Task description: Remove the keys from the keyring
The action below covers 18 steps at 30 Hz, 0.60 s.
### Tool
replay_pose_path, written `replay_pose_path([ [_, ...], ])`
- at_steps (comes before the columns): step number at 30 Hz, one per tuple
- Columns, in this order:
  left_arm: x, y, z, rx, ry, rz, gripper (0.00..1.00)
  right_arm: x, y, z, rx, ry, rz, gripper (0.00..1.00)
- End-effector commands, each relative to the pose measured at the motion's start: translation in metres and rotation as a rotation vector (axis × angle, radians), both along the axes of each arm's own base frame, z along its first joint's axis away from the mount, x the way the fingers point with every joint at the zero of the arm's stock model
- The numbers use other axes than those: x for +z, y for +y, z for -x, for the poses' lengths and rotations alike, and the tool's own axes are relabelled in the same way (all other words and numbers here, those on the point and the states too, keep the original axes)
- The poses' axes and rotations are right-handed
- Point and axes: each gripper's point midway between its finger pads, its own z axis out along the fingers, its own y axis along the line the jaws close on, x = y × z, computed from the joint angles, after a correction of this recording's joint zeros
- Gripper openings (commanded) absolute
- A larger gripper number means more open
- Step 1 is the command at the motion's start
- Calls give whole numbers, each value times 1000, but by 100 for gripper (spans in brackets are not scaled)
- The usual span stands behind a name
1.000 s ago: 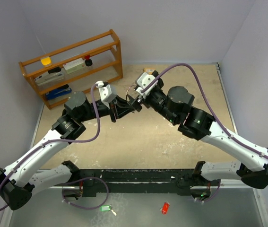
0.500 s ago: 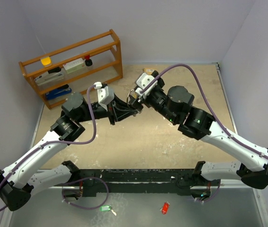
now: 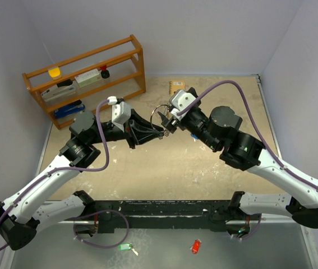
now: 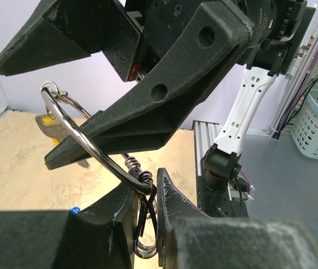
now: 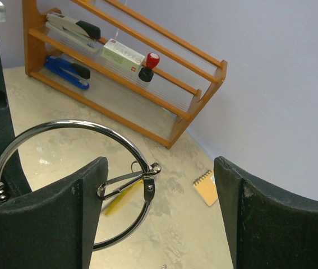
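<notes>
The sandy table [image 3: 175, 168] carried a wooden shelf [image 3: 86, 73] at its far left. Both arms reached together in mid-air above the table. The right gripper [image 5: 159, 168] stood spread, one finger just beside the keyring [image 5: 69, 122]. The left gripper [image 4: 147, 193] pinched the keyring, holding it off the table. A yellow key [image 5: 122, 197] showed behind the keyring.

No legible word, brand, number or sign anywhere in these views. Faint dark print on the pale green-and-white rectangular box [image 5: 124, 54] lying on the orange wooden shelf rack [image 5: 195, 103], too small and blurred to read. Likewise nothing readable on the small tan spiral-bound notepad [image 5: 206, 188] lying on the sandy beige counter [image 5: 170, 224].
</notes>
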Motion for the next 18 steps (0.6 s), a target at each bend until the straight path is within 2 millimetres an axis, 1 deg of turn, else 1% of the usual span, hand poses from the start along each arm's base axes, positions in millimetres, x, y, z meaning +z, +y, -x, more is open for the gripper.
replay_pose_path([
  [1,35,4,17,-48,-81,81,0,12,1,-3,-7,-38,-18,73],
  [4,33,4,19,-56,-75,76,0,15,2,-4,-10,-47,-15,70],
  [7,32,4,20,-59,-71,73,0,19,1,-5,-14,-61,-19,69],
  [9,30,4,21,-61,-67,70,0,23,-1,-5,-20,-78,-25,68],
  [12,26,3,21,-58,-55,64,0,31,-4,-6,-35,-106,-38,64],
  [18,19,2,19,-54,-33,55,0,44,-2,-5,-24,-138,-47,59],
])
